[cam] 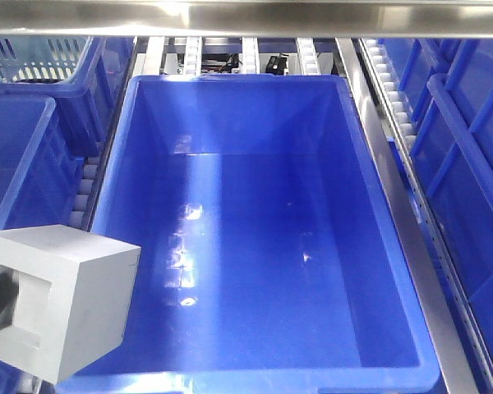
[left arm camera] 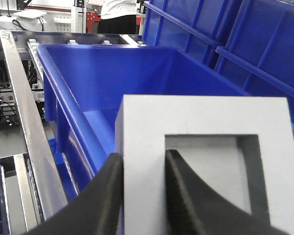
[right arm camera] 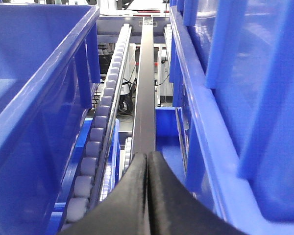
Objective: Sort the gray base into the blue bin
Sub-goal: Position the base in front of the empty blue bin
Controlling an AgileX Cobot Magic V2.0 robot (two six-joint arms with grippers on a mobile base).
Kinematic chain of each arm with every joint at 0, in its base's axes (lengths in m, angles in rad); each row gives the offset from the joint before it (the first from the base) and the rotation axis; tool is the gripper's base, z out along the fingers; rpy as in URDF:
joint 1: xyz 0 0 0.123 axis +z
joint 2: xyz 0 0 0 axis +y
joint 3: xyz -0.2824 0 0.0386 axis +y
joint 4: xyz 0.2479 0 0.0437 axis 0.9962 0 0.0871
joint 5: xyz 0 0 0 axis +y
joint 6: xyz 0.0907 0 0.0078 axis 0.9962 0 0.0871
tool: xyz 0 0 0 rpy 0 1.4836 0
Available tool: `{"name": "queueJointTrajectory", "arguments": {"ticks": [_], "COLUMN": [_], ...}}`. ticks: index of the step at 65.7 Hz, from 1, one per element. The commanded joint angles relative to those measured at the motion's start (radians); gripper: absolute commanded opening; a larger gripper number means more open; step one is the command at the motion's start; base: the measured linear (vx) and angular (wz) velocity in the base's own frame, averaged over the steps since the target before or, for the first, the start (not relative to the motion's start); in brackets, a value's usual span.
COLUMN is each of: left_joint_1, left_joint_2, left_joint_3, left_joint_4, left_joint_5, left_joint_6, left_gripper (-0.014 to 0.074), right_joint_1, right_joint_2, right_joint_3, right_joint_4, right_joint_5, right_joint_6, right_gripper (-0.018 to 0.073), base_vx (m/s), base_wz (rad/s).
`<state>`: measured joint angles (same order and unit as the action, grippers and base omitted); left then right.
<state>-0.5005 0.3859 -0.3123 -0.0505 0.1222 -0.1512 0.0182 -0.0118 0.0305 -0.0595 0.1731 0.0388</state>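
The gray base (cam: 62, 300) is a light-gray block with a square recess. It hangs in the air at the near left corner of the blue bin (cam: 378, 205). My left gripper (left arm camera: 143, 164) is shut on the gray base (left arm camera: 206, 122): one finger is on its outer left side, the other is inside the recess, and the wall is pinched between them. The blue bin (left arm camera: 88, 73) lies ahead and to the right of the block, its floor bare. My right gripper (right arm camera: 147, 159) is shut and empty, above a roller rail between two blue bins.
More blue bins stand on the left (cam: 20, 156) and the right (cam: 468, 164). A pale lattice basket (cam: 37, 57) sits at the back left. Metal rails (cam: 403, 205) and roller tracks (right arm camera: 95, 142) run between the bins. A steel bar (cam: 246, 16) crosses the top.
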Motion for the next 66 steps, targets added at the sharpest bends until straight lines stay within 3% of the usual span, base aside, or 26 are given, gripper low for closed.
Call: {"name": "queueJointTrajectory", "arguments": {"ticks": [1, 66], "left_joint_1": [-0.002, -0.002], "left_joint_2": [0.006, 0.006], "left_joint_3": [-0.035, -0.035], "left_joint_4": [-0.006, -0.006], "left_joint_5": [-0.111, -0.111], "left_joint_6": [-0.006, -0.006], "left_gripper": [-0.0006, -0.0006], "right_joint_1": [-0.005, -0.005], "right_joint_2": [-0.011, -0.011], "right_joint_3": [0.014, 0.014], "right_joint_4": [-0.006, -0.006], "right_joint_5": [-0.074, -0.074], "right_joint_6": [-0.005, -0.005], "right_gripper": [-0.0009, -0.0009], "base_vx": [0.06, 0.02], "base_wz": [0.01, 0.00]}}
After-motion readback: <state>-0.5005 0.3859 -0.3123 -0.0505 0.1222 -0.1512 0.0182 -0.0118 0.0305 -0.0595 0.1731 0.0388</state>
